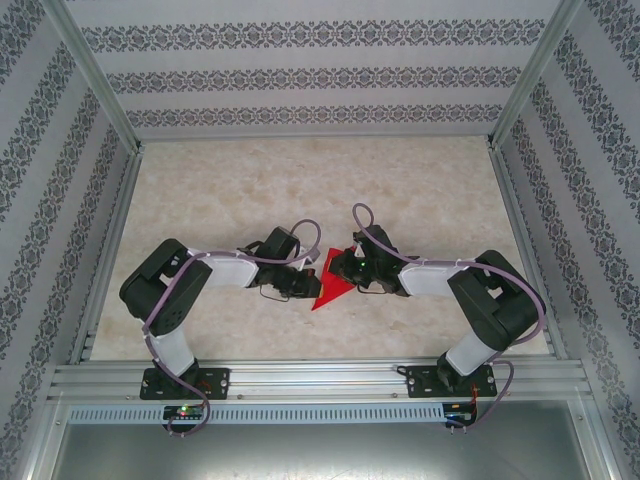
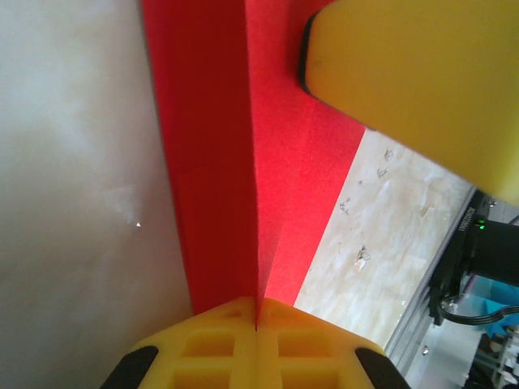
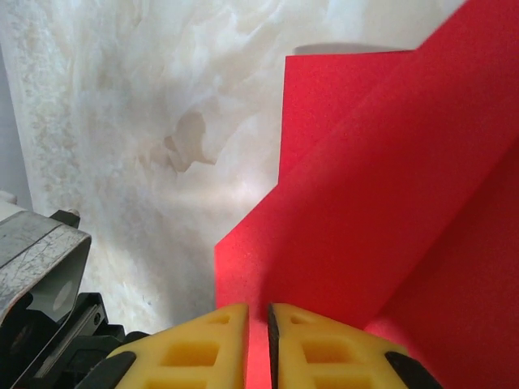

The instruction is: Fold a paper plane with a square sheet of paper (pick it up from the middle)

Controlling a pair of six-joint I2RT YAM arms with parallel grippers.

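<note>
From above, both wrists cover part of the paper [image 1: 328,292], and the fingertips are mostly hidden beneath them. Ahead of the right gripper [image 3: 258,312] the paper runs off the right edge, and it is unclear whether the jaws pinch it. Ahead of the left gripper [image 2: 256,314] the paper leaves the top edge. The right gripper's finger [image 2: 422,73] there is blurred and cut by the top and right edges.
</note>
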